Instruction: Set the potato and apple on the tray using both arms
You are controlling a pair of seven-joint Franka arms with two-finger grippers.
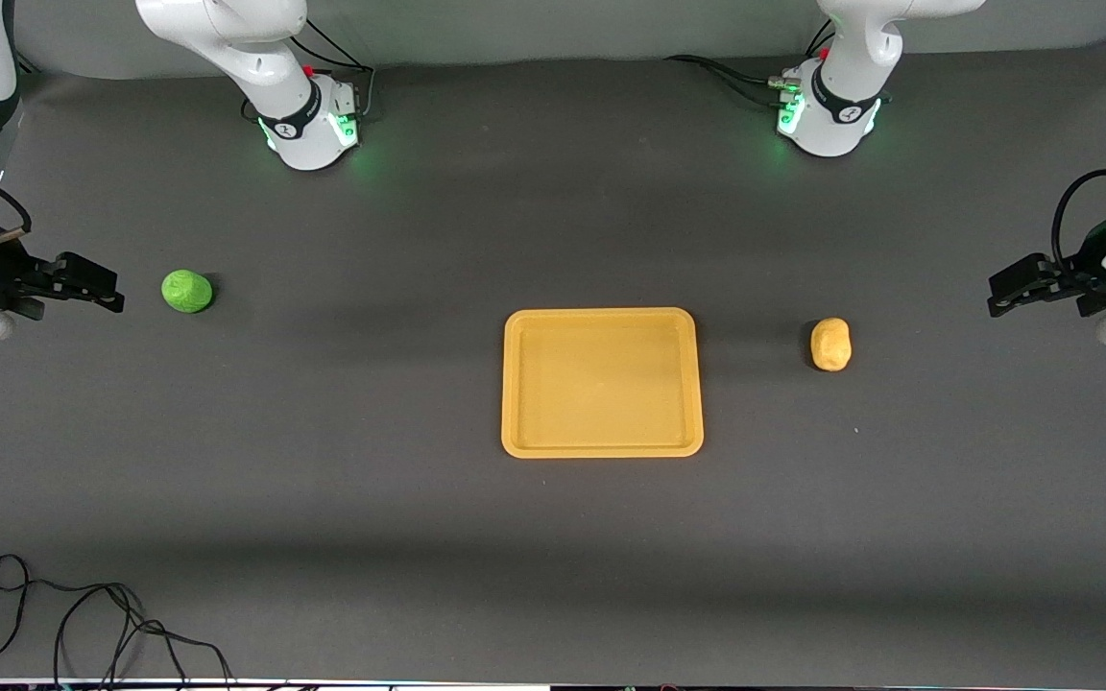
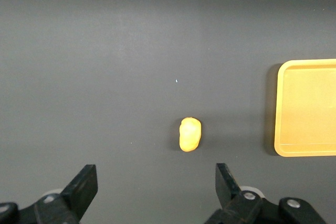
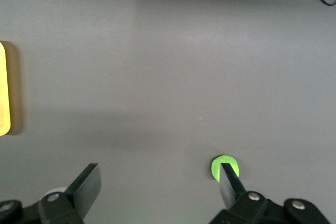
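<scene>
The yellow-orange tray (image 1: 601,443) lies empty at the table's middle. The green apple (image 1: 187,291) sits on the table toward the right arm's end. The tan potato (image 1: 830,344) sits beside the tray toward the left arm's end. My right gripper (image 1: 109,288) is open and empty, held above the table beside the apple. In the right wrist view one finger partly hides the apple (image 3: 216,167). My left gripper (image 1: 999,295) is open and empty, held above the table at the left arm's end. Its wrist view shows the potato (image 2: 189,134) and the tray's edge (image 2: 281,108).
A loose black cable (image 1: 92,624) lies at the table's edge nearest the front camera, toward the right arm's end. Both arm bases (image 1: 308,125) stand along the table's farthest edge. The table is a dark grey mat.
</scene>
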